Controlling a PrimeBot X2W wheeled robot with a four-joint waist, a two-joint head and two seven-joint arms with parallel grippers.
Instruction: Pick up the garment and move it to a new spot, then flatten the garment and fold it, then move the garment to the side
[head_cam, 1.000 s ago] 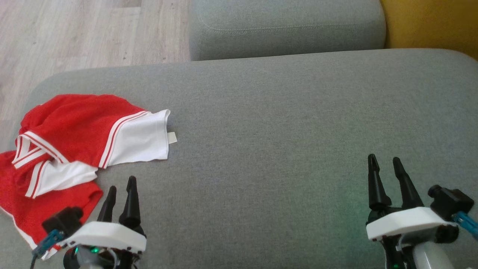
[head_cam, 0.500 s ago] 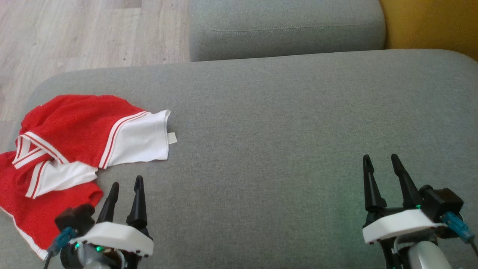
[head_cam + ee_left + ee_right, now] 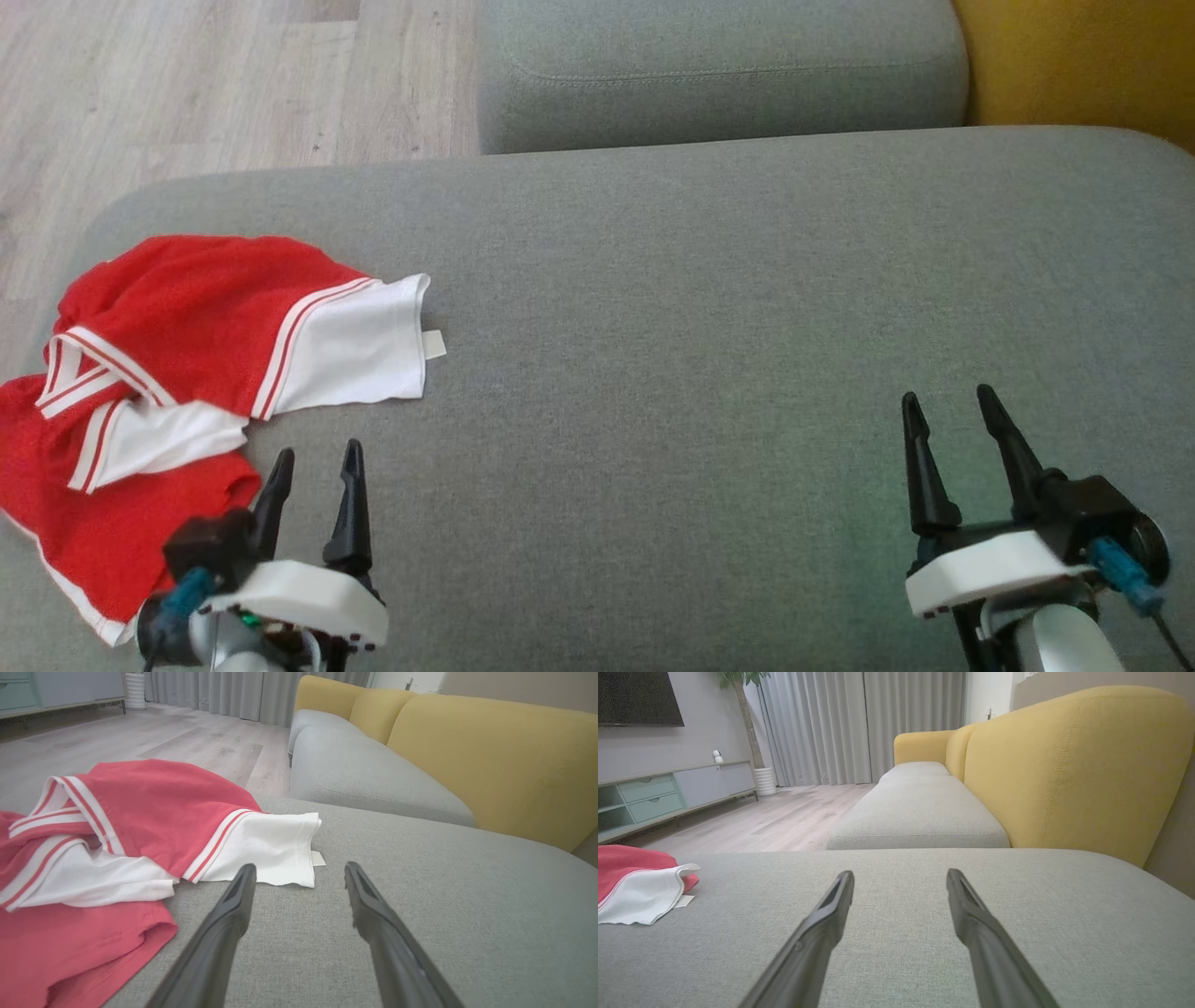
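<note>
Pointing away from the viewer, two claws occupy the nearest part of the scene, low over a wide grey seat cushion point(image 3: 700, 327). The left claw point(image 3: 317, 450) is just beside the near edge of the garment point(image 3: 187, 327). Its two dark fingers are parted, bare cushion shows between them, and it grips nothing. The right claw point(image 3: 945, 395) is well apart from the garment, far off to the garment's right. Its fingers are also spread and empty.

The garment is a red mesh jersey with white panels and red-and-white striped trim. It lies crumpled and partly doubled over on the left end of the cushion. A white panel reaches out on the side facing the right claw, and a small white label point(image 3: 432, 343) pokes from that panel's edge onto the cushion. Whether the garment's far-left part hangs over the cushion's edge cannot be told.

Beyond the garment is pale wood floor point(image 3: 187, 84). Beyond and to the garment's right lies a second grey cushion point(image 3: 719, 75), with a mustard-yellow backrest point(image 3: 1074, 56) further right. Farthest from the garment, across the room, are grey curtains point(image 3: 859, 728), a low cabinet point(image 3: 668, 793) with pale green drawers, and a plant in a white pot point(image 3: 765, 781).
</note>
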